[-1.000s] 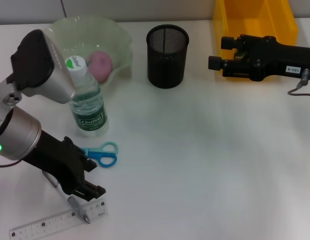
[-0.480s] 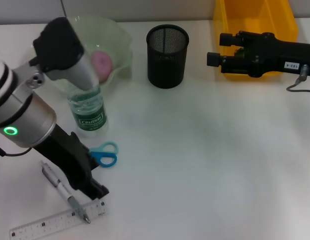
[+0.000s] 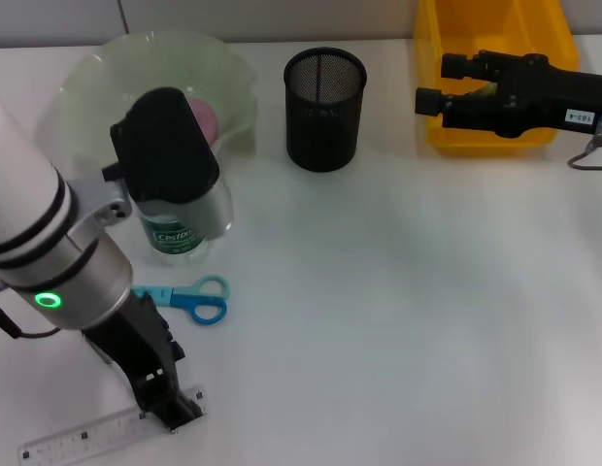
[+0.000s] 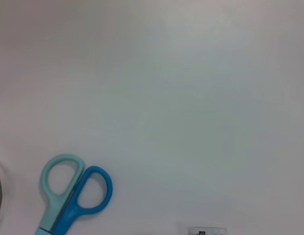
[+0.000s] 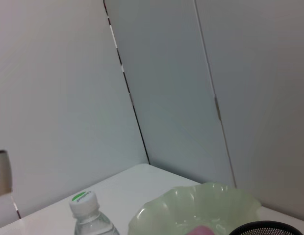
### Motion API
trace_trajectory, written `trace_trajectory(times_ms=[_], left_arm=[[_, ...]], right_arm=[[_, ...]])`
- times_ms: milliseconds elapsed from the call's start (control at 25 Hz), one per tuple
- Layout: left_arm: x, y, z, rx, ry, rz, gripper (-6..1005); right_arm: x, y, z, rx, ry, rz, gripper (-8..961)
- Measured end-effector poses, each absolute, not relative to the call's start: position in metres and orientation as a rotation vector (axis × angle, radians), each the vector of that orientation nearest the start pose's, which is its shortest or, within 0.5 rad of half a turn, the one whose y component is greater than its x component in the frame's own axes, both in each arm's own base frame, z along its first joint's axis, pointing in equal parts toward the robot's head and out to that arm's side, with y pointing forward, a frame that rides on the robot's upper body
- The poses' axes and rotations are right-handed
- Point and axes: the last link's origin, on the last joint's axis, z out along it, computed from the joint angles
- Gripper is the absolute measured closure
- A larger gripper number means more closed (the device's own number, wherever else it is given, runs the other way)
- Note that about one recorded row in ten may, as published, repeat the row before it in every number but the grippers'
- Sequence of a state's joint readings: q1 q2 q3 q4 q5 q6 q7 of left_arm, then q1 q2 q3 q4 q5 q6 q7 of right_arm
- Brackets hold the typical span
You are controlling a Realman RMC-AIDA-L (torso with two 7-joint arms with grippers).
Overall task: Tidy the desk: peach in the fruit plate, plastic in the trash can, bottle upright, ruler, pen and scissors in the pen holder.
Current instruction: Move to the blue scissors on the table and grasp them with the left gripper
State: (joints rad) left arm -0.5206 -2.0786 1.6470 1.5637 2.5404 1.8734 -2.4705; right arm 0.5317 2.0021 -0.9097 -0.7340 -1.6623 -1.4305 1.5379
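The bottle (image 3: 175, 236) stands upright beside the green fruit plate (image 3: 87, 68), its top hidden behind my left arm in the head view; its cap (image 5: 83, 198) shows in the right wrist view. The pink peach (image 3: 206, 116) lies in the plate. Blue scissors (image 3: 189, 299) (image 4: 73, 196) lie flat in front of the bottle. My left gripper (image 3: 170, 413) is low over the right end of the clear ruler (image 3: 78, 439). The pen is hidden under that arm. The black mesh pen holder (image 3: 325, 107) stands behind. My right gripper (image 3: 439, 85) hovers open at the yellow trash can (image 3: 495, 39). The plastic is out of view.
White tabletop stretches across the middle and right. A wall panel rises behind the fruit plate (image 5: 201, 205). The left arm's big silver elbow sits over the table's near left part.
My left arm has shifted slightly and turned; it now covers the pen and the bottle's top, with the gripper at the ruler's end. The right arm drifted slightly right.
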Motion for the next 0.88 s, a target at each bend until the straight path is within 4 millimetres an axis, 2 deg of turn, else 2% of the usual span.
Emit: trace_trajectory(times_ms=[400,880], left_arm=[[-0.174,0.276,-0.029,-2.904,-0.631,0.918,324],[-0.189,0.280,-0.032,-2.867,-0.648,0.953,325]], right_arm=[[0.231,0.369,0.039,-2.576,0.625,0.849,167],[0.230,0.369,0.036,-2.574,0.631,0.856,167]])
